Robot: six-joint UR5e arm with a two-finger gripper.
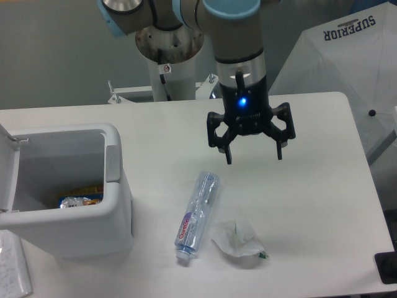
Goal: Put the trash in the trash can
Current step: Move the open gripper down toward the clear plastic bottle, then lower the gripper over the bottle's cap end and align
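A crushed clear plastic bottle (197, 213) with a red-purple label and blue cap lies on the white table, cap toward the front. Just right of it rests a crumpled translucent white wrapper (238, 239) with a green bit. The white boxy trash can (118, 205) stands at the left with its lid swung open. My gripper (254, 155) hangs open above the table, behind and to the right of the bottle, holding nothing.
A yellow-blue foil snack wrapper (79, 199) lies inside the trash can. A white umbrella-like cover (347, 62) stands off the table's right back corner. A black object (388, 267) sits at the front right edge. Papers (12, 273) lie at the front left.
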